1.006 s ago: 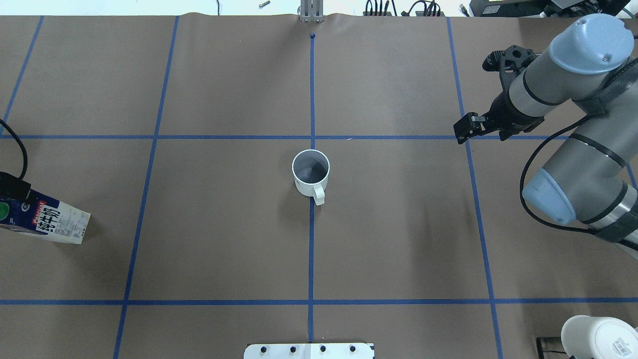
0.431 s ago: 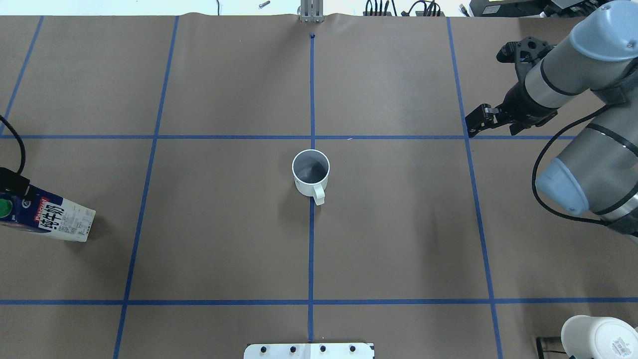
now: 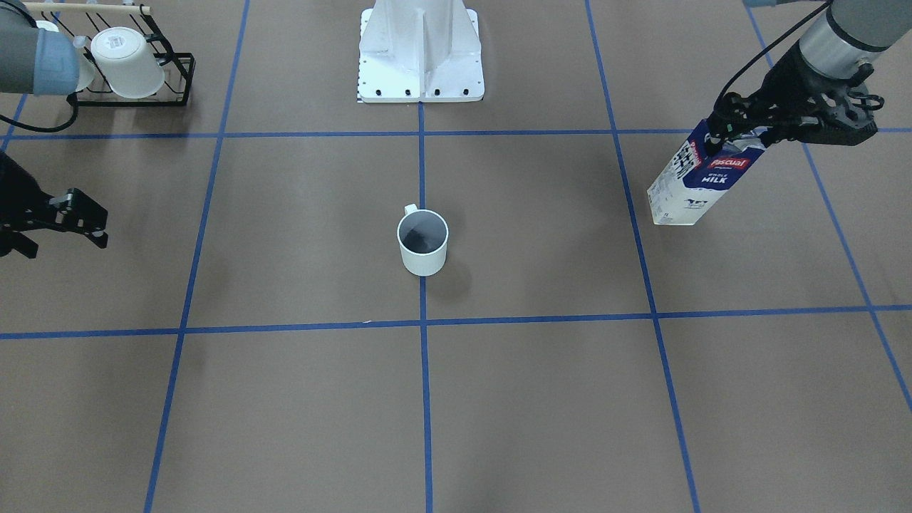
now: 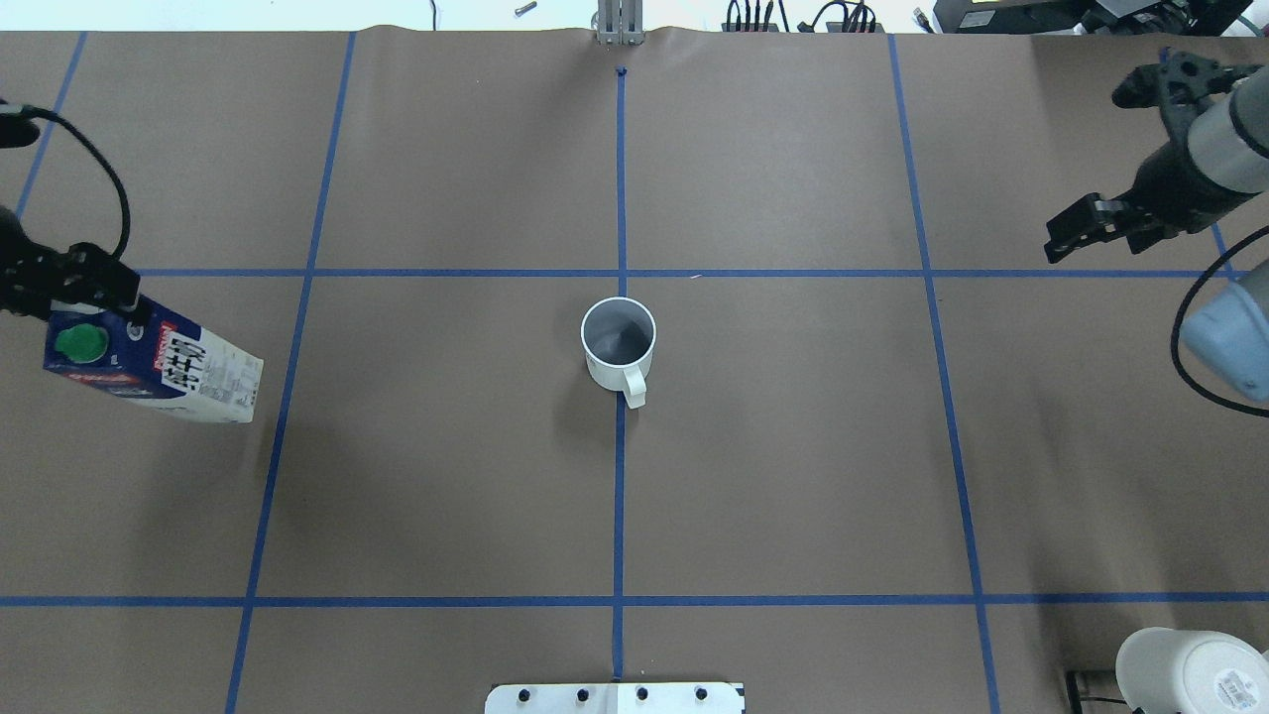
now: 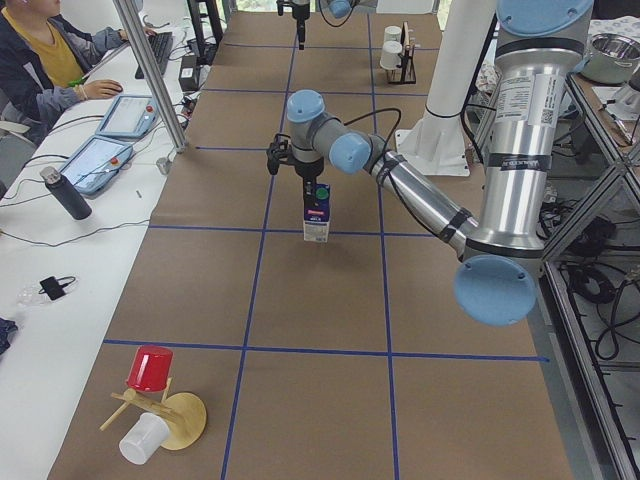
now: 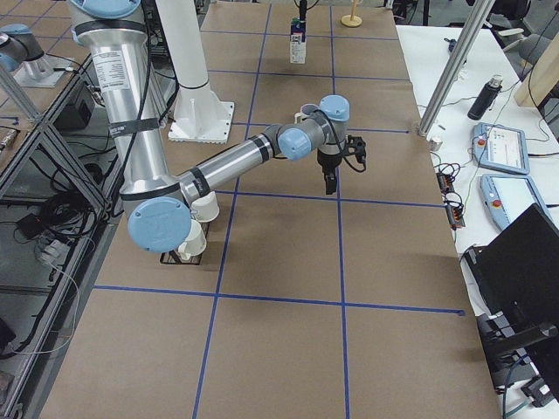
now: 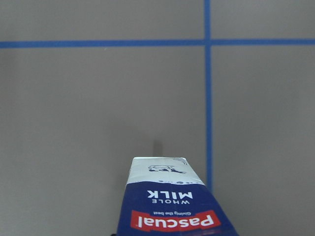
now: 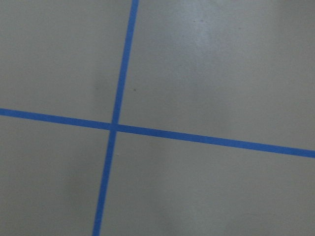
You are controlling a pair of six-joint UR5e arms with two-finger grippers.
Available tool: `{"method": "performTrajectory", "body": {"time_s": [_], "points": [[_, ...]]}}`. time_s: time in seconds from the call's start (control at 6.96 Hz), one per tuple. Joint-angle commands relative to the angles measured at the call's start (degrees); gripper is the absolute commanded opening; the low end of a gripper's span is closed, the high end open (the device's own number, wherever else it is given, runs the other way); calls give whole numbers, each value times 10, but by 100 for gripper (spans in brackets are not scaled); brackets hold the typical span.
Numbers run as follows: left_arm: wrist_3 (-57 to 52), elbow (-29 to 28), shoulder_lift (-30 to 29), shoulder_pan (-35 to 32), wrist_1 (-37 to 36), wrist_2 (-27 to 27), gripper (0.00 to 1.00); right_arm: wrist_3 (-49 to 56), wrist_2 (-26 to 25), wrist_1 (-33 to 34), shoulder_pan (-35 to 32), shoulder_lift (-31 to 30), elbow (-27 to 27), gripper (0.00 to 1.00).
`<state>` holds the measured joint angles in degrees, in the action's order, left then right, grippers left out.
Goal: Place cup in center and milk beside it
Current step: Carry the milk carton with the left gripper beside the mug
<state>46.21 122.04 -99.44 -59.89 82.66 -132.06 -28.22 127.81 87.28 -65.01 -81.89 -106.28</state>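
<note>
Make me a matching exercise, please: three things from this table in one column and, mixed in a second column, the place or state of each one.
Column 1
1. cup
2. milk
3. right gripper

Column 2
A. open, holding nothing
B. gripped at its top by the left gripper
C. standing on the central blue tape line

Pairs: 1-C, 2-B, 3-A.

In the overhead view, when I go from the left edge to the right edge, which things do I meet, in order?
milk carton → cup → right gripper
</note>
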Motion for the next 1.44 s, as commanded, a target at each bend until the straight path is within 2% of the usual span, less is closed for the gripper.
{"method": "performTrajectory", "body": {"time_s": [0.0, 0.29, 0.72, 1.01, 1.15, 1.29], "points": [[92, -66, -179, 36, -82, 8, 27, 117, 10, 3, -72, -62, 3, 100], [144, -131, -249, 97, -80, 66, 27, 162, 10, 2, -100, -104, 4, 100], [184, -231, -361, 120, -80, 68, 28, 201, 9, 1, -121, -120, 20, 100], [186, -270, -394, 136, -77, 73, 31, 201, 9, 0, -122, -120, 22, 100], [186, -282, -399, 149, -69, 97, 31, 201, 9, 0, -123, -120, 22, 100], [196, -298, -400, 153, -39, 99, 31, 201, 9, 0, -124, -121, 22, 100]]}}
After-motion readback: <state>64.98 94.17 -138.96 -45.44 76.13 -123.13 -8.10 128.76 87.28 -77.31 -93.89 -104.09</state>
